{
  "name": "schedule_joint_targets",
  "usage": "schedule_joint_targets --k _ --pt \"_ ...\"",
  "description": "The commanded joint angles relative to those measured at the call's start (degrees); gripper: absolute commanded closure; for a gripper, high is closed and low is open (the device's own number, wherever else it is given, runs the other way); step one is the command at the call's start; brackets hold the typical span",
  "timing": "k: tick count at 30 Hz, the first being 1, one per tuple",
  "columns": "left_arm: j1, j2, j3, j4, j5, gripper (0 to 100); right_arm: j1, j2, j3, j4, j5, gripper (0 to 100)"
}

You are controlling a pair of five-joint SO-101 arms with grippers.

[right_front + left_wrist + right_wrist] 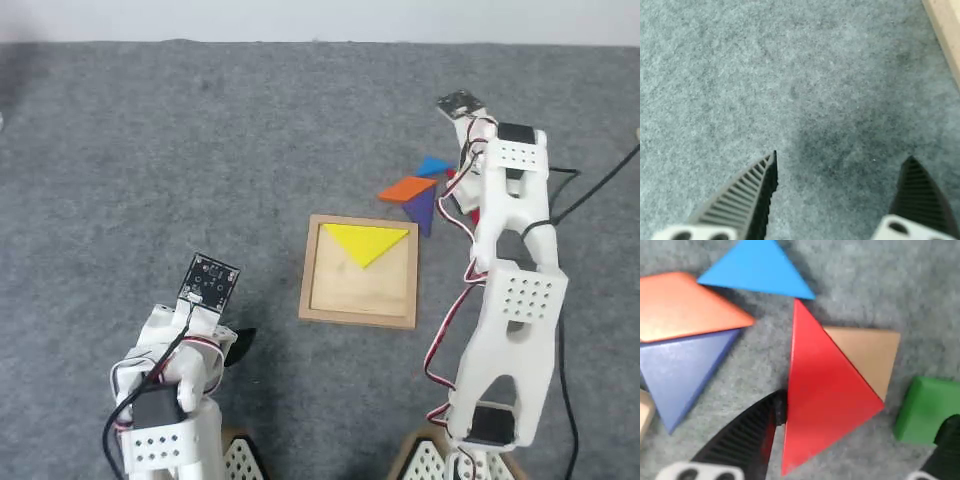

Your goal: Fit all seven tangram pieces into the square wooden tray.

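Note:
The square wooden tray [360,300] lies mid-table with a yellow triangle [365,242] in its far part. Just past its far right corner lie an orange piece [408,187], a blue triangle [433,165] and a purple triangle [422,207]. My right gripper [865,412] is open low over this cluster. One finger touches the edge of a red triangle [825,390]; the other is over a green piece [920,407]. A tan piece [867,357] lies partly under the red one. My left gripper [842,157] is open above bare carpet, left of the tray.
Grey carpet covers the table. The tray's near left edge [945,25] shows in the left wrist view. The right arm's white links [510,300] and cables stretch along the tray's right side. The left arm's base [170,430] sits at the front left.

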Motion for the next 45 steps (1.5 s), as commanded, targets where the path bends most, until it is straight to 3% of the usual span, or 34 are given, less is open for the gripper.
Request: schedule_joint_targets --k 1,13,19,26,34,38,43,45 --pt "0.00 -0.88 -1.27 0.35 -0.53 63 0.04 1.71 -2.46 0.13 4.57 54.5" --pt "0.00 -0.88 -1.27 0.35 -0.53 63 -3.38 6.55 -2.55 -1.10 12.75 54.5" --pt "0.00 -0.88 -1.27 0.35 -0.53 63 -1.45 7.08 -9.76 9.80 9.76 55.2" --pt "0.00 -0.88 -1.27 0.35 -0.53 63 -2.59 7.25 -15.03 20.53 9.76 75.2" --pt "0.00 -0.88 -1.27 0.35 -0.53 63 -4.53 6.90 -14.95 22.55 9.67 76.0" --pt "0.00 -0.88 -1.27 0.35 -0.53 63 -4.35 6.29 -15.21 26.68 9.23 82.8" --pt "0.00 -0.88 -1.27 0.35 -0.53 63 -4.53 3.38 -15.91 26.51 0.18 96.9" --pt "0.00 -0.88 -1.27 0.35 -0.53 63 -5.14 1.27 -16.88 26.51 -3.34 96.8"
